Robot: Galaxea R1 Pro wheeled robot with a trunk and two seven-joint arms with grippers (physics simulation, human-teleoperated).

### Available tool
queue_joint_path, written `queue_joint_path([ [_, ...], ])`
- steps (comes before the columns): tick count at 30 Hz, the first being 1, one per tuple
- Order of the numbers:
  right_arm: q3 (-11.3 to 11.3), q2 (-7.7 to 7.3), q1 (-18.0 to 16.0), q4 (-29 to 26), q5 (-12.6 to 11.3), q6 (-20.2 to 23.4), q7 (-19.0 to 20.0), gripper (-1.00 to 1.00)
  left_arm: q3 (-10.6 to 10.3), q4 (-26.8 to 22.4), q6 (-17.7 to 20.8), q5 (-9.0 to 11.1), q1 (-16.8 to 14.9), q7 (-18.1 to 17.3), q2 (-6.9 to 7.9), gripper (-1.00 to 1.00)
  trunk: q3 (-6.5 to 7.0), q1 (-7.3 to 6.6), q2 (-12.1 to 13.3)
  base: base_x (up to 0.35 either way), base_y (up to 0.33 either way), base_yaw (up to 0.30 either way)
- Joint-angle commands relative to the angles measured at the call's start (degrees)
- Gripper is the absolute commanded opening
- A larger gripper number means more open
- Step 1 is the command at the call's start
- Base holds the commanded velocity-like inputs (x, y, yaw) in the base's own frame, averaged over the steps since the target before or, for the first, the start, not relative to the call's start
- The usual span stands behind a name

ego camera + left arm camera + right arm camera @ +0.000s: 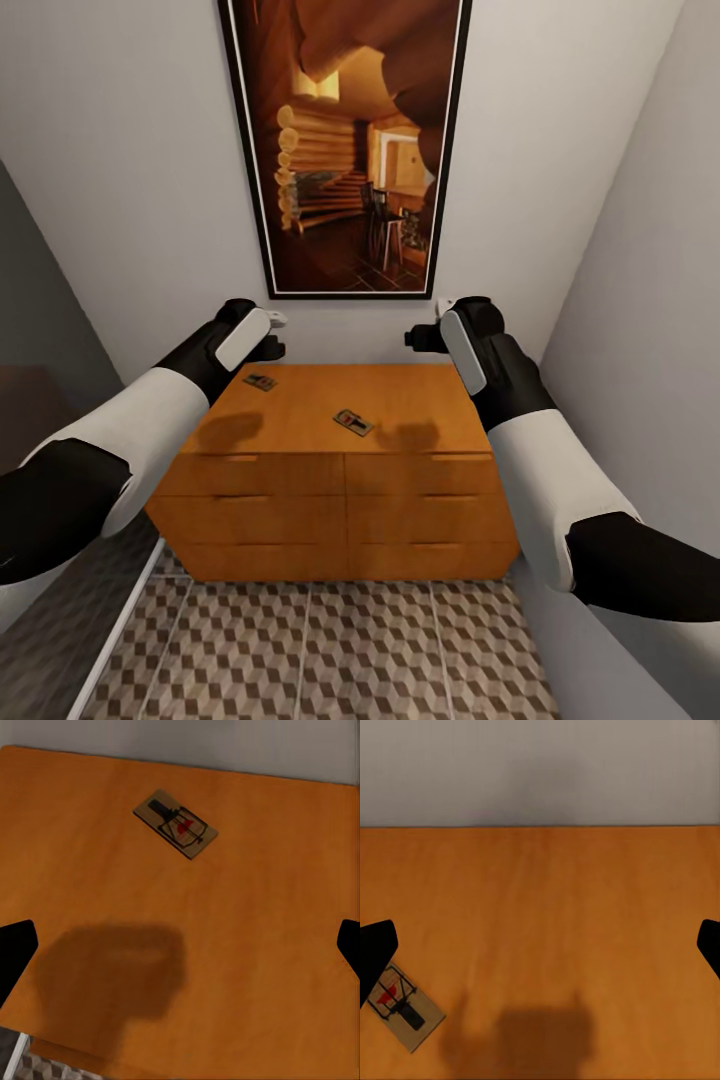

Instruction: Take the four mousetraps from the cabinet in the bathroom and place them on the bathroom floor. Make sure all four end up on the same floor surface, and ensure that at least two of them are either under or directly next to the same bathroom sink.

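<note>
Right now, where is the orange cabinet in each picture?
Head view: the cabinet sits in the middle of the picture.
Left wrist view: its top spans nearly the whole picture.
Right wrist view: its top covers the lower two thirds.
Shared landmark: the grey wall along its back edge.

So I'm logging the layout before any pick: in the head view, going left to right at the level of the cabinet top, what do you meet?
Left gripper → mousetrap near the back left corner → mousetrap nearer the middle → right gripper, all over or on the cabinet.
</note>
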Motion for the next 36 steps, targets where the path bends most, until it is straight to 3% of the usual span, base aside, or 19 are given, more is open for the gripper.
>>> queue_joint_path([
  [1,0.22,0.0,-0.01,0.0,0.0,0.03,0.01,1.0,0.0,0.0,0.02,0.0,0.0,0.0,-0.13,1.0,0.0,0.0,0.0,0.037,0.0,0.0],
  [14,6.26,-0.04,-0.14,0.06,-0.36,0.54,0.14,1.0,0.27,-0.29,0.19,0.16,-0.02,0.0,-0.83,1.0,0.0,0.0,0.0,0.011,0.0,0.0],
  [17,8.62,0.02,-0.18,0.09,-2.17,0.66,0.91,1.0,0.38,-0.35,1.18,0.44,-0.02,-0.02,-0.85,1.0,0.0,0.0,0.0,0.0,0.0,0.0],
  [21,12.8,-0.17,-0.26,0.25,-9.39,0.78,2.62,1.0,1.22,-0.44,3.61,1.55,-0.02,-0.06,-0.75,1.0,0.0,0.0,0.0,0.0,0.0,0.0],
  [22,15.22,-0.28,-0.27,0.54,-13.47,0.83,3.01,1.0,1.77,-0.46,4.19,2.11,-0.02,-0.07,-0.64,1.0,0.0,0.0,0.0,0.0,0.0,0.0],
  [25,19.66,-0.4,-0.28,1.15,-19.89,0.84,3.36,1.0,2.54,-0.52,4.73,2.72,-0.02,-0.08,-0.45,1.0,0.0,0.0,0.0,0.0,0.0,0.0],
  [26,22.88,-0.45,-0.27,1.43,-24.05,0.84,3.49,1.0,2.86,-0.55,4.95,2.93,-0.02,-0.07,-0.37,1.0,0.0,0.0,0.0,0.0,0.0,0.0],
  [30,28.26,-0.48,-0.29,1.67,-31.81,0.84,3.57,1.0,3.19,-0.56,5.18,3.15,-0.02,-0.05,-0.18,1.0,0.0,0.0,0.0,0.0,0.0,0.0],
  [31,29.9,-0.5,-0.29,1.71,-35.21,0.84,3.59,1.0,3.27,-0.5,5.24,3.2,0.0,-0.03,-0.08,1.0,0.0,0.0,0.0,0.0,0.0,0.0],
  [36,31.97,-0.52,-0.29,1.58,-41.51,0.84,3.61,1.0,3.37,-0.32,5.31,3.24,0.03,-0.03,0.09,1.0,0.0,0.0,0.0,0.0,0.0,0.0],
])
